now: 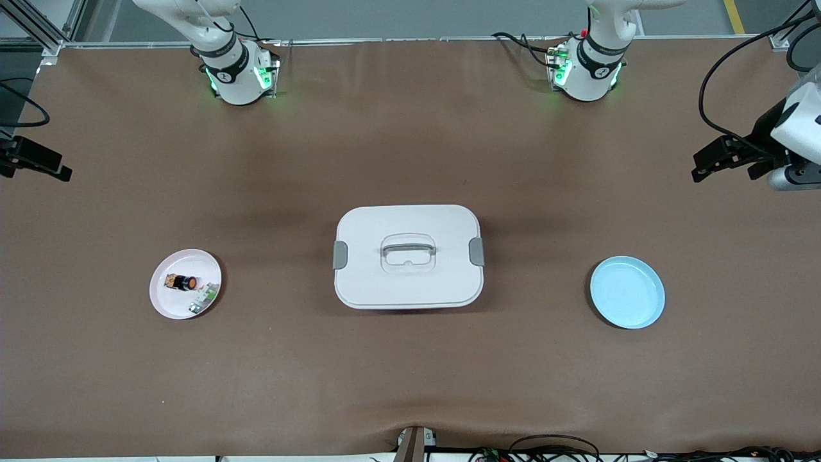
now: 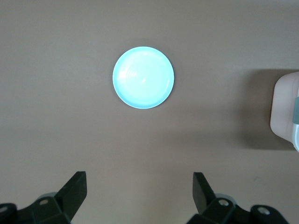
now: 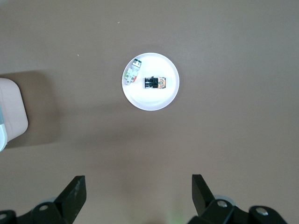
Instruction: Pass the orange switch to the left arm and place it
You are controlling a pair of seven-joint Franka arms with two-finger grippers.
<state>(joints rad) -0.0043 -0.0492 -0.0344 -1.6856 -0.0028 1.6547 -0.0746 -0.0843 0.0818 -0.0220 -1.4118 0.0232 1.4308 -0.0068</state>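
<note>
Front view: nothing is done yet. The switch (image 1: 185, 282) lies on the pink plate (image 1: 168, 301) toward the right arm's end of the counter (image 1: 410, 160), beside a green part (image 1: 204, 299). The box (image 1: 408, 256) sits mid-counter and the blue plate (image 1: 627, 292) is empty.

Left wrist view: the left pincer (image 2: 139, 196) hangs apart, empty, over bare counter near the blue plate.

Right wrist view: the right pincer (image 3: 138, 197) hangs apart, empty, short of the pink plate. Pickup, handover and placing all remain.

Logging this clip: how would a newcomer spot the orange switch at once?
Start at the white box mid-table, then go toward the right arm's end to the pink plate. The orange switch lies on it: a tiny black cylinder with an orange face, unlike the green-and-white component beside it.
</note>
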